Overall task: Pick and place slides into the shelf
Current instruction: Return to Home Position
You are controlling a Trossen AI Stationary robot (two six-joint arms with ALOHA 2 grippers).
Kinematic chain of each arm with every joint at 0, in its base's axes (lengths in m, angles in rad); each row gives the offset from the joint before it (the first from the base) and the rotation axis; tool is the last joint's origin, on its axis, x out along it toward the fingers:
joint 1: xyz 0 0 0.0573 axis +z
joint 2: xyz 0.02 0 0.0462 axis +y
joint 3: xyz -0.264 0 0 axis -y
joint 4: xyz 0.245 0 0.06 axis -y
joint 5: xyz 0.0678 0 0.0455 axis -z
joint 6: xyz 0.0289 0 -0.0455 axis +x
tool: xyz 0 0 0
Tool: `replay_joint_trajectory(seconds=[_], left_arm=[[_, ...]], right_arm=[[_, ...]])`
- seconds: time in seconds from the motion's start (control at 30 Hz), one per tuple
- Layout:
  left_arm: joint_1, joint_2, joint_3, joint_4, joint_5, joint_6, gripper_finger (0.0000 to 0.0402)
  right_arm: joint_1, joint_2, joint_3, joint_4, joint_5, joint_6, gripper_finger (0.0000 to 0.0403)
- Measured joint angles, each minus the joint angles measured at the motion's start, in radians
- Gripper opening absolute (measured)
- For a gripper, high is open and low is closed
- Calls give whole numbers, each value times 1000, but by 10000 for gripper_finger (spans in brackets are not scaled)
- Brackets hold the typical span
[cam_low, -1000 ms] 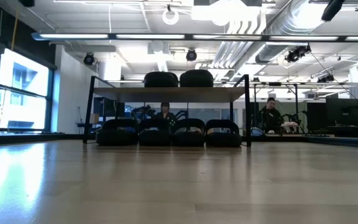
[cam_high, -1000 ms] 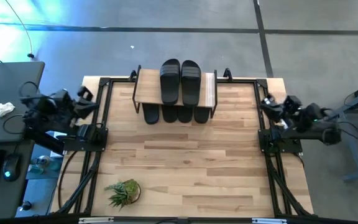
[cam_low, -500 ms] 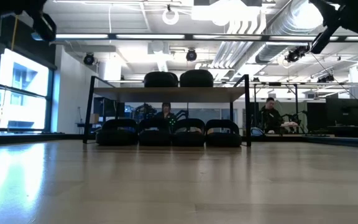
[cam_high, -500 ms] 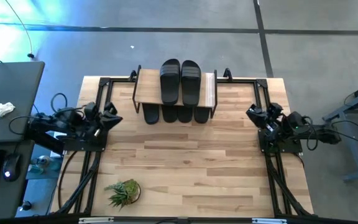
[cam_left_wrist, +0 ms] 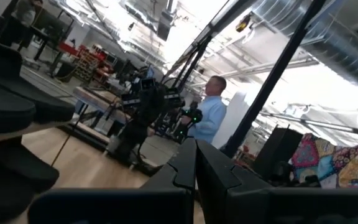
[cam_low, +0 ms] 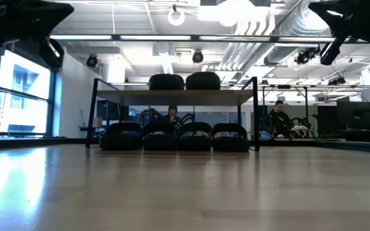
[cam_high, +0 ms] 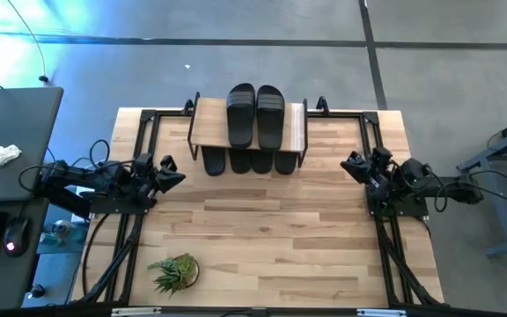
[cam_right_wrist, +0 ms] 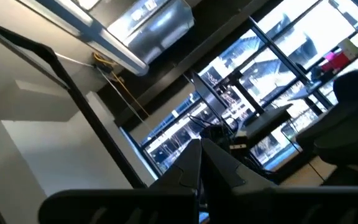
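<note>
The shelf point(cam_high: 205, 132) stands at the table's far edge, its light plank top on a thin black frame. Two black slides point(cam_high: 255, 114) lie side by side, soles down, on the top plank. Several more slides point(cam_high: 249, 162) sit in a row under it, their ends poking out toward the near side; in the low view they show as a row point(cam_low: 175, 136) below the plank point(cam_low: 175, 97). My left gripper point(cam_high: 172, 174) hovers shut left of the shelf. My right gripper point(cam_high: 350, 165) hovers shut to its right. Both are raised and apart from the slides.
A small potted plant point(cam_high: 174, 271) sits near the table's near-left corner. Black arm frames run along the left point(cam_high: 139, 194) and right point(cam_high: 385, 207) table edges. Bare wood lies between the arms. People point(cam_low: 279, 119) are in the room beyond the table.
Both arms have swung in from outside the table's side edges. The left gripper has moved toward the right and the near edge. The right gripper has moved toward the left and slightly nearer. The slides and shelf have stayed put.
</note>
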Motion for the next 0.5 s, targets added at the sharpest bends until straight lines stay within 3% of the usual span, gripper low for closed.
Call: replay_joint_trajectory(seconds=[0.13,0.3,0.5], left_arm=[[0,2,1,-69,5,13,1],[0,3,1,-268,-26,27,1],[0,29,3,-261,-20,31,1]], right_arm=[[0,0,0,-75,0,-3,0],[0,0,0,-242,3,-54,0],[0,9,0,-420,1,-161,0]])
